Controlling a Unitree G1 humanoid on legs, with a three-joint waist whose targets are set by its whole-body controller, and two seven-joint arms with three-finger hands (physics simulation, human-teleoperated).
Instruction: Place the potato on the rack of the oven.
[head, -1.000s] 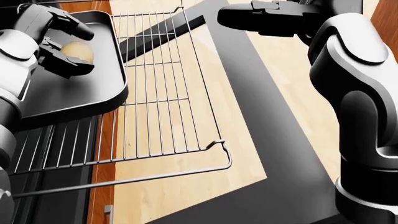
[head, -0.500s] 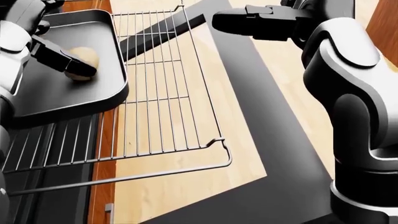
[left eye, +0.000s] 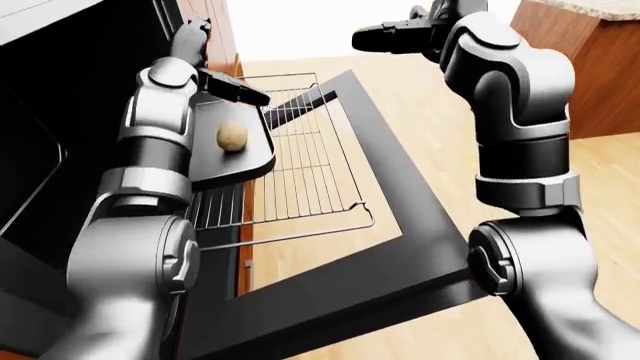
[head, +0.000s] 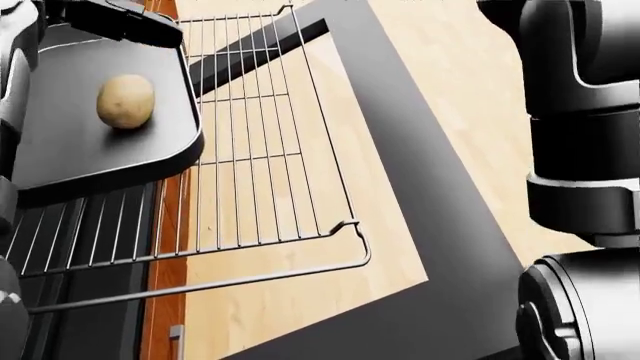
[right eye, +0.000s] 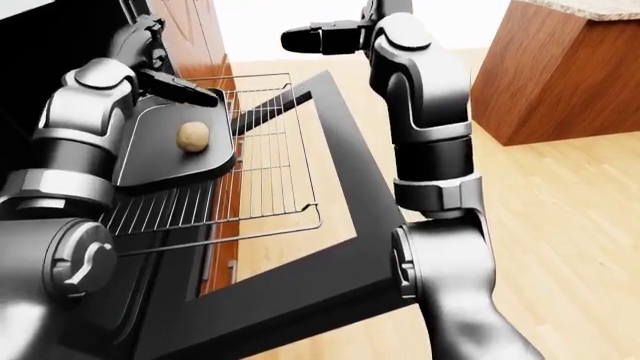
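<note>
The tan potato (head: 126, 101) lies loose on a dark baking tray (head: 90, 161), which rests on the pulled-out wire oven rack (head: 270, 150). Nothing touches the potato. My left hand (left eye: 228, 86) hovers above the tray's upper edge, open, its dark fingers (head: 120, 21) stretched out and apart from the potato. My right hand (right eye: 312, 37) is held high over the far end of the oven door, fingers extended, empty. In the head view the right forearm shows, at the right edge.
The open oven door (left eye: 400, 195) juts out below the rack, with the wood floor showing through its window. A wooden island (right eye: 560, 75) stands at the right. Wooden cabinet fronts (left eye: 215, 37) flank the dark oven cavity (left eye: 60, 97) at the left.
My left hand let go of the potato and lifted toward the top of the view; the potato now lies alone on the tray. My right hand rose out of the head view.
</note>
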